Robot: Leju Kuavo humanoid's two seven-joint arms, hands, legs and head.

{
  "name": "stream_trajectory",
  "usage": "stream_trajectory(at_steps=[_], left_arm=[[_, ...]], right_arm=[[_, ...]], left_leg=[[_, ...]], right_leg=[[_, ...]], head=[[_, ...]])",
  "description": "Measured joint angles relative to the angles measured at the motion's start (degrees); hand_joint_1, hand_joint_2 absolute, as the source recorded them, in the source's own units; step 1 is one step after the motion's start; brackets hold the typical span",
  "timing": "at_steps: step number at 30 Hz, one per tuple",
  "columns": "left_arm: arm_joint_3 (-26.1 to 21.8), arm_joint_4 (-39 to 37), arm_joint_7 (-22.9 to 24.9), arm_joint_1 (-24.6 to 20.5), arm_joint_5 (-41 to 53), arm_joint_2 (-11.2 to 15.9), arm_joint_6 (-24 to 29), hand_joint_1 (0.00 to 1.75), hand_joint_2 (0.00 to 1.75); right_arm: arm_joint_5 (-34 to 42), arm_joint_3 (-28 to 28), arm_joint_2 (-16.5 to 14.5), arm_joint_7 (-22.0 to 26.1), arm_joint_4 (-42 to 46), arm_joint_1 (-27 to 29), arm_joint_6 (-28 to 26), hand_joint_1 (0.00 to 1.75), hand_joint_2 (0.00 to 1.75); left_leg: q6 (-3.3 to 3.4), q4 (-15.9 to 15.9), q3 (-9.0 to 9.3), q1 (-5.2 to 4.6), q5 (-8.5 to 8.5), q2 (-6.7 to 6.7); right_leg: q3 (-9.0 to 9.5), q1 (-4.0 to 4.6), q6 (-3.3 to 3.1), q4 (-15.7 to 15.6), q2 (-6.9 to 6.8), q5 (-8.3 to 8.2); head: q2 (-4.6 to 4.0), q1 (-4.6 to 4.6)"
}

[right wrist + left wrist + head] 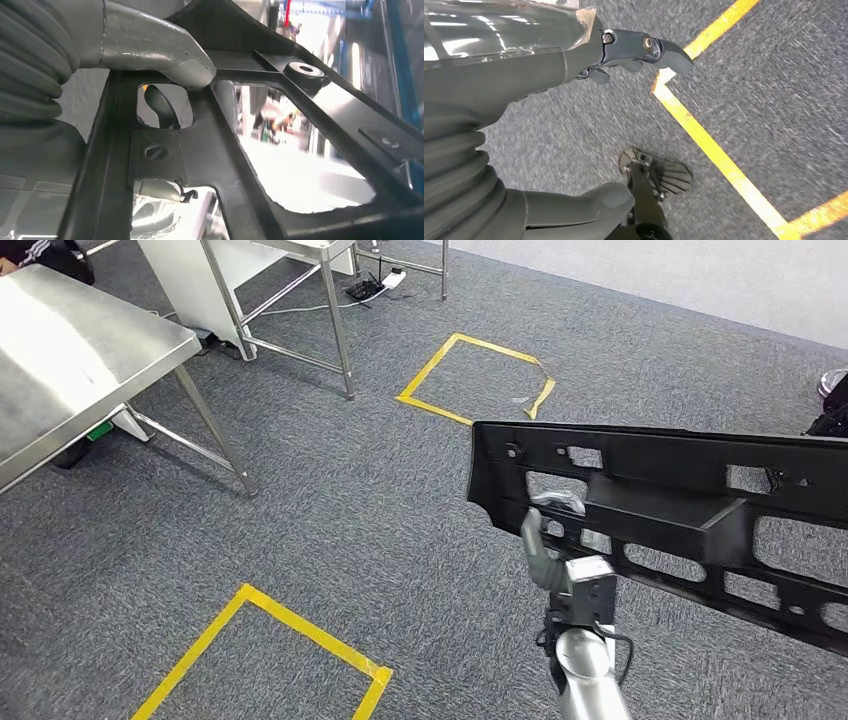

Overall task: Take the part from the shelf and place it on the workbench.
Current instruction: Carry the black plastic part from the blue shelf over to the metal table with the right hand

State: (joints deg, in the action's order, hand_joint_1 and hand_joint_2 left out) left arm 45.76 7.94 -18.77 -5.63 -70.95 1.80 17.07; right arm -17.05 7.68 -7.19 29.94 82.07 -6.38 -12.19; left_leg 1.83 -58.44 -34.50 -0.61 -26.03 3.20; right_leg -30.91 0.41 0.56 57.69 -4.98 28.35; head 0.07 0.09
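Head view: right hand [552,540] grips black part [650,505] (right end cropped); left hand [574,130] spread, empty.

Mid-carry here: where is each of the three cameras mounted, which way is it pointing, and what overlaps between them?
Head view: high on the body, looking forward and down at carpet, steel table and the black part; the right hand and arm show.
Left wrist view: behind the left hand, facing down at the carpet and yellow tape.
Right wrist view: behind the right hand, close on the part it grips.
Shared: head and right wrist views both show the part; head and left wrist views both show yellow tape.
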Motion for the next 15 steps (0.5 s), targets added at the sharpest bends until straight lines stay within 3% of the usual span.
stream_trajectory(at_steps=[2, 4, 6, 8, 9, 10, 12, 13, 15], left_arm=[[-0.3, -0.2, 0.4, 0.0, -0.4, 0.5, -1.0, 0.0, 1.75], [-0.5, -0.4, 0.7, -0.1, -1.1, 0.9, -1.4, 0.0, 1.75], [-0.7, -0.5, 0.9, -0.3, -1.6, 1.2, -1.8, 0.0, 1.75], [-0.8, -0.5, 1.0, -0.3, -1.9, 1.3, -2.2, 0.0, 1.75], [-0.8, -0.5, 1.0, -0.3, -2.0, 1.3, -2.4, 0.0, 1.75], [-0.9, -0.5, 1.0, -0.3, -2.0, 1.3, -2.5, 0.0, 1.75], [-1.0, -0.5, 1.0, -0.3, -2.0, 1.4, -2.5, 0.0, 1.75], [-1.0, -0.6, 1.0, -0.3, -2.0, 1.5, -2.5, 0.0, 1.75], [-1.1, -0.7, 1.0, -0.2, -2.5, 1.6, -3.0, 0.0, 1.75]], right_arm=[[-0.1, 1.4, -0.2, -1.3, 0.4, -0.3, 0.0, 1.75, 1.75], [-0.2, 2.4, -0.3, -2.2, 0.9, -0.5, 0.2, 1.75, 1.75], [-0.3, 3.3, -0.3, -2.9, 1.1, -0.6, 0.5, 1.75, 1.75], [-0.3, 3.9, -0.2, -3.2, 1.1, -0.6, 0.8, 1.75, 1.75], [-0.3, 4.2, -0.2, -3.3, 1.1, -0.6, 0.9, 1.75, 1.75], [-0.3, 4.5, -0.2, -3.3, 1.1, -0.6, 0.9, 1.75, 1.75], [-0.3, 4.8, -0.2, -3.3, 1.2, -0.8, 0.9, 1.75, 1.75], [-0.3, 5.0, -0.2, -3.3, 1.2, -0.9, 0.9, 1.75, 1.75], [-0.3, 5.3, -0.3, -3.4, 1.3, -1.1, 0.9, 1.75, 1.75]], left_leg=[[0.46, 0.4, 0.08, 0.18, 0.27, -1.14], [1.08, 0.9, 0.43, 0.62, 0.67, -2.18], [1.38, 1.0, 0.47, 0.81, 0.85, -3.31], [1.4, 1.0, 0.39, 0.82, 0.86, -4.58], [1.38, 1.0, 0.42, 0.86, 0.86, -5.25], [1.31, 0.9, 0.5, 0.95, 0.83, -5.91], [0.9, 0.7, 0.58, 1.1, 0.69, -7.17], [0.57, 0.5, 0.49, 1.08, 0.59, -7.67], [-0.23, 0.5, 0.14, 1.01, 0.7, -8.31]], right_leg=[[0.13, 0.05, 0.49, 0.1, -0.42, 0.29], [-1.11, -0.05, 0.76, 3.1, 1.58, 1.96], [-4.67, -0.42, 0.67, 10.5, 4.07, 5.09], [-7.87, -0.73, 1.01, 16.6, 4.64, 6.92], [-8.02, -0.89, 1.49, 16.5, 4.69, 6.4], [-6.99, -1.09, 2.11, 14.0, 4.78, 4.97], [-3.2, -1.51, 3.15, 5.6, 5.58, 1.3], [-1.74, -1.64, 3.18, 2.5, 6.05, 0.14], [-0.92, -1.48, 2.44, 0.6, 6.49, -0.5]], head=[[0.0, -0.01], [0.0, 0.04], [0.0, 0.09], [0.0, 0.1], [0.0, 0.1], [0.0, 0.1], [0.0, 0.1], [0.0, 0.11], [0.0, 0.05]])
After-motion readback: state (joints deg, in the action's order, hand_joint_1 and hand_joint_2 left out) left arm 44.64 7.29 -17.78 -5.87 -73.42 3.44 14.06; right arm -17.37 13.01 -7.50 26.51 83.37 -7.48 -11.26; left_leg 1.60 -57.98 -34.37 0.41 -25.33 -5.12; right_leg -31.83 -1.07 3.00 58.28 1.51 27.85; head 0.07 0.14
